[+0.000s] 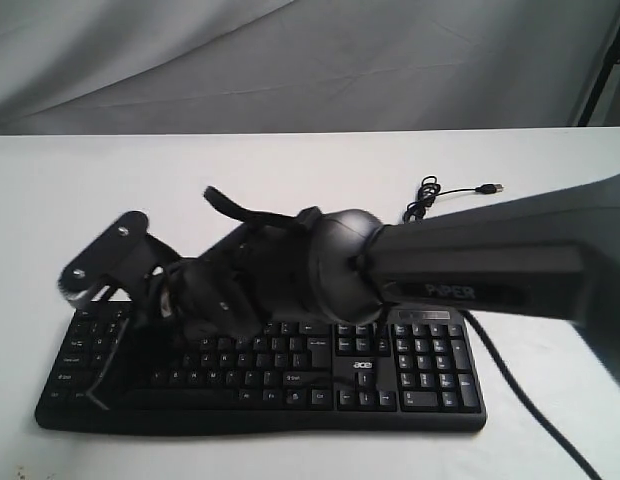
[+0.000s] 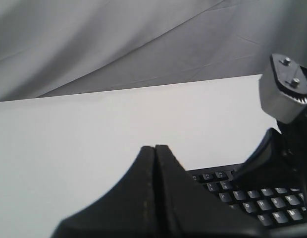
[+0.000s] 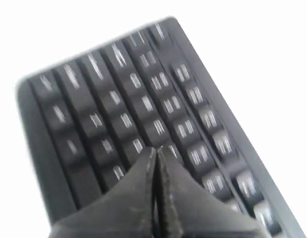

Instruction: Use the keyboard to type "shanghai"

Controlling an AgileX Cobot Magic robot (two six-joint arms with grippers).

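Observation:
The black keyboard (image 1: 390, 375) with white legends and an acer logo lies along the table's near edge. My right arm (image 1: 470, 270) reaches across it from the right. Its gripper (image 1: 108, 385) is shut, empty and pointing down at the keyboard's left end. In the right wrist view the joined tips (image 3: 156, 148) hover over blurred keys (image 3: 143, 104); which key lies beneath is unclear. The left gripper (image 2: 155, 147) is shut and empty, above bare table beside the keyboard's (image 2: 272, 198) far left corner. It does not show in the exterior view.
The keyboard's thin black cable (image 1: 530, 400) runs off its back edge, and its coiled end with the USB plug (image 1: 495, 188) lies on the white table (image 1: 290, 170) behind. A grey cloth backdrop (image 1: 290, 60) hangs beyond the far edge.

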